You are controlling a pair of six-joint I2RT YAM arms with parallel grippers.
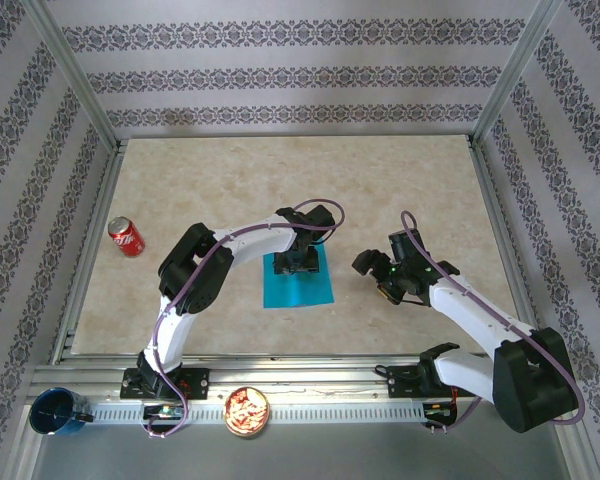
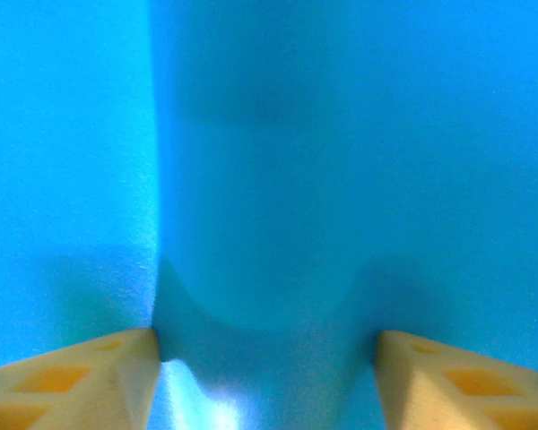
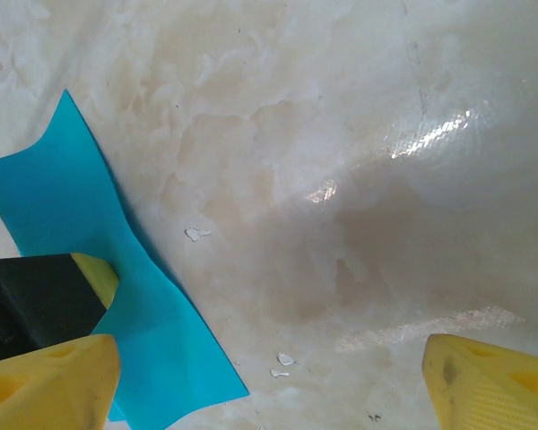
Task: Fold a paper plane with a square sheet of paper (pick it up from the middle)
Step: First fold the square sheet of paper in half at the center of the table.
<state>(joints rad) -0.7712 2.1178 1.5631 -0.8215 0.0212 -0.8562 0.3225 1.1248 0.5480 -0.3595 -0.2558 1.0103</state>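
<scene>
- Here, the square sheet of paper (image 1: pixel 302 293) is seen lying near the middle of the marble table (image 1: pixel 400 190), between the two arms, its edges roughly in line with the table's edges.
- The left gripper (image 1: pixel 298 262) is set down from above on the sheet's far half, with its arm arched over from the left base.
- Through the left wrist camera, the left gripper (image 2: pixel 264 376) is shown with its yellow fingertips (image 2: pixel 72 385) pressed onto the turquoise paper (image 2: pixel 359 134). A soft hump of paper is raised between them and meets both inner faces.
- The left jaws are held partly apart. Whether the hump is truly clamped cannot be told.
- The right gripper (image 1: pixel 368 265) is held just beside the sheet's right edge, over bare marble and apart from the paper.
- Through the right wrist camera, the right gripper (image 3: pixel 269 385) is shown spread wide, with tabletop and part of the sheet showing between its tips. A corner of the sheet (image 3: pixel 63 206) is caught at the left, and a few white flecks (image 3: pixel 195 235) are scattered on the marble just beside it.
- A red soda can (image 1: pixel 126 237) is seen near the table's left edge, well apart from the paper.
- A dark blue cup (image 1: pixel 55 412) is placed at the left end of the front rail, and a bowl (image 1: pixel 248 411) of pinkish pieces sits on that rail between the two arm bases.
</scene>
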